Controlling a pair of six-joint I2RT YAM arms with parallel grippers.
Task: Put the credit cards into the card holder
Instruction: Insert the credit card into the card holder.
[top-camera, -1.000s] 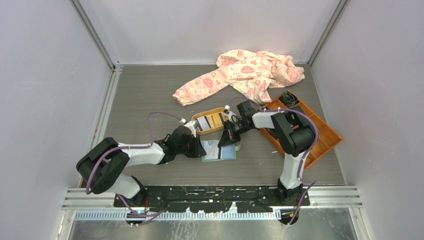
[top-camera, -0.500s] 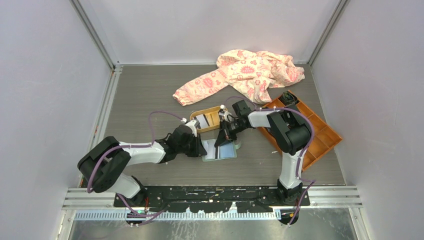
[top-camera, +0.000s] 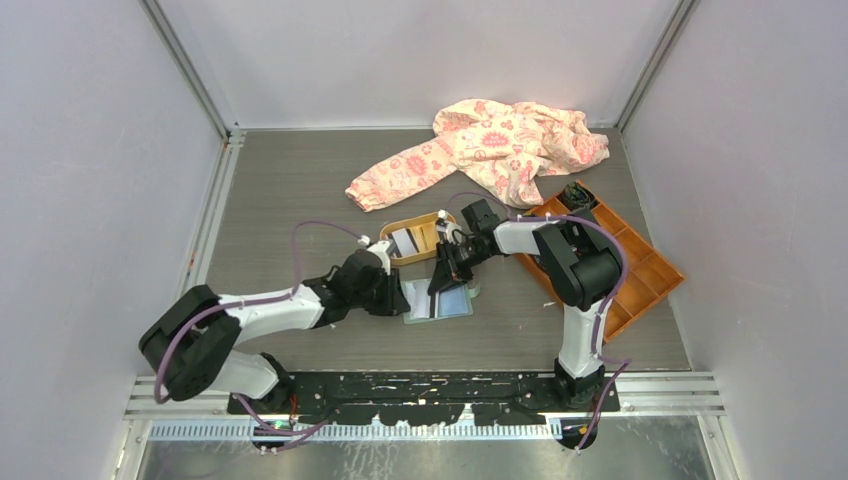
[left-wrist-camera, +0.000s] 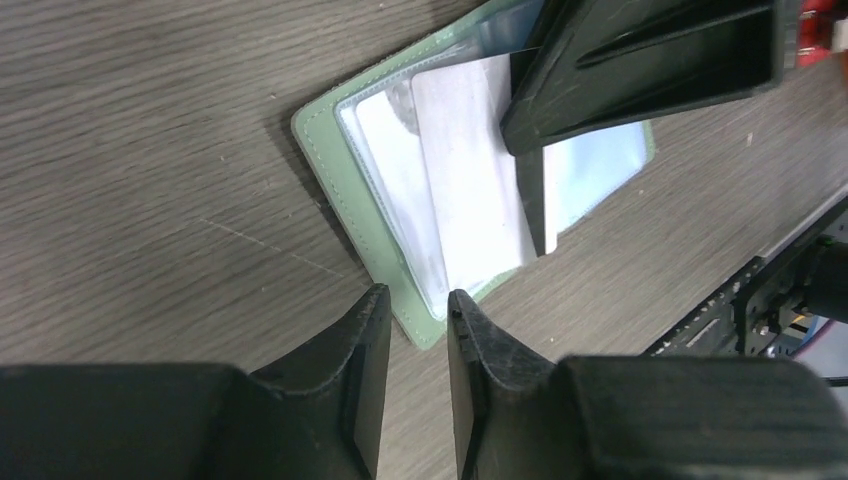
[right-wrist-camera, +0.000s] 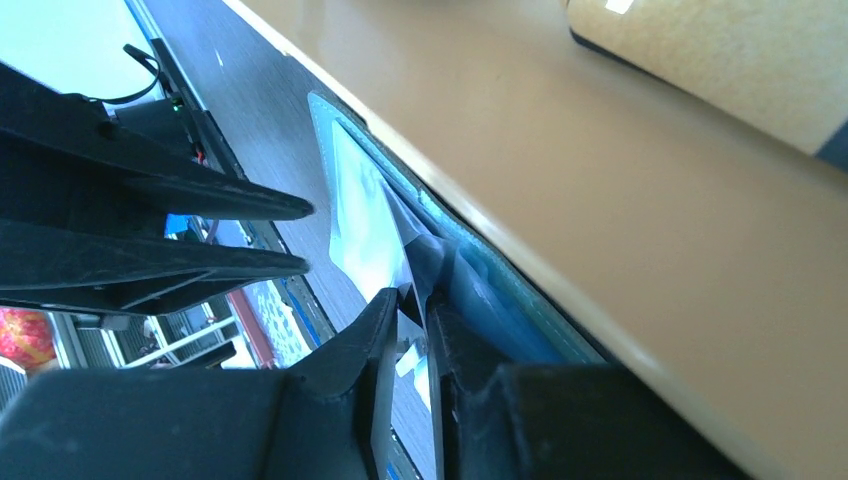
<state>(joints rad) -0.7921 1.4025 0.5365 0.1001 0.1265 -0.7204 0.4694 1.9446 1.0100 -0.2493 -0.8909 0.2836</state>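
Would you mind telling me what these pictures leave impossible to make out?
- Top view: the right gripper hides the middle of the card holder; its contents are too small to count.
- Left wrist view: the right gripper's fingers cover one end of the credit card.
- Right wrist view: blurred close-up; whether the jaws pinch anything is unclear.

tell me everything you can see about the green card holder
The card holder is a flat, pale green wallet that looks like leather, with a stitched border. It lies open on the wood-grain table between the two arms. Clear plastic sleeves fill its inside, and a white card lies across them; whether it is slotted in is unclear. The right hand reaches in over that card, and the left hand sits at the near corner.
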